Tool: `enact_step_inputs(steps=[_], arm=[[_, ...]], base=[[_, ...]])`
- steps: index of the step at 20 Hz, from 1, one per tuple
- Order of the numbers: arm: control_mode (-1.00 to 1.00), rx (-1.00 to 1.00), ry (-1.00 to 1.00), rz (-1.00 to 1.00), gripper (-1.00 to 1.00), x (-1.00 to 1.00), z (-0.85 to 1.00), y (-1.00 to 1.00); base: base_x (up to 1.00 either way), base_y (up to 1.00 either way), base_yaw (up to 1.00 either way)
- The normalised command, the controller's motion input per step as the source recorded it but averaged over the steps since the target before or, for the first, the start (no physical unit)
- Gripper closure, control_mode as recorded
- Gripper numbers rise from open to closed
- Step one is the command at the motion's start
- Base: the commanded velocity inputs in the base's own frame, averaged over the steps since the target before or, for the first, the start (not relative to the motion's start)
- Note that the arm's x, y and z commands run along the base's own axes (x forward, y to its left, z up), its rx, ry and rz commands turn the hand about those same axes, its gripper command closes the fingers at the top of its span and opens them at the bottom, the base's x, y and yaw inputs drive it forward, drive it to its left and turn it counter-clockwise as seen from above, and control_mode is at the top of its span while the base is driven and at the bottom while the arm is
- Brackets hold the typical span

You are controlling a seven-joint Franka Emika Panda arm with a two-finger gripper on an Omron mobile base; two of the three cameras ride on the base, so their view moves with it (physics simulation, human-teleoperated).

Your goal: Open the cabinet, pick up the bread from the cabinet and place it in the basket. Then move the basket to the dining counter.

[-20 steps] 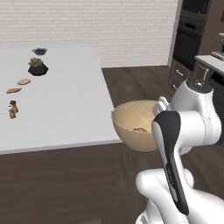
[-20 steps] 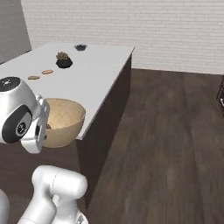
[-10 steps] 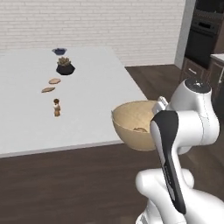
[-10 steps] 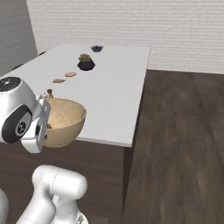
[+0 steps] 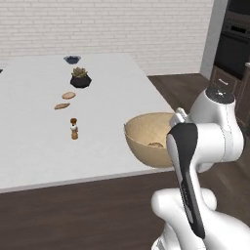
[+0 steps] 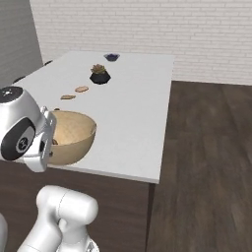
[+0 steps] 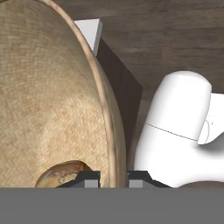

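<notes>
My gripper (image 7: 113, 177) is shut on the rim of the round tan basket (image 7: 43, 96), one finger inside the wall and one outside. The golden-brown bread (image 7: 61, 173) lies in the bottom of the basket, close to the fingers. In the left base view the basket (image 5: 144, 136) hangs in front of my wrist at the near right corner of the white dining counter (image 5: 34, 151), and the bread (image 5: 155, 145) shows inside it. From the right, the basket (image 6: 74, 135) overlaps the dining counter's (image 6: 138, 113) near edge. The cabinet is at the right of the left base view.
On the counter stand a small potted plant (image 5: 80, 79), a dark bowl (image 5: 72, 59), two flat tan discs (image 5: 65, 100) and a small shaker (image 5: 73, 129). A dark oven wall (image 5: 234, 44) rises at the right. Dark wood floor (image 6: 206, 162) lies beside the counter.
The base has driven, so the whole counter has shifted right and nearer in both base views. The basket stays in the same grip in front of the arm.
</notes>
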Motion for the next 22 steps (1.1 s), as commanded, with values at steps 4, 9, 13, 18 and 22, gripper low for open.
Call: enact_step_inputs(steps=[4,9,13,18,22], arm=[[1.0,0.0,0.0,0.0,1.0,0.0,0.0,0.0],[1.0,0.0,0.0,0.0,1.0,0.0,0.0,0.0],[-1.0,0.0,0.0,0.01,1.0,0.71,0.0,0.07],[-1.0,0.0,0.0,0.01,1.0,0.58,0.0,0.0],[-1.0,0.04,0.02,0.04,1.0,0.93,-0.26,-0.3]], base=[[0.24,0.19,0.0],[0.26,0.2,0.0],[0.0,0.0,0.0],[0.0,0.0,0.0],[0.0,0.0,0.0]])
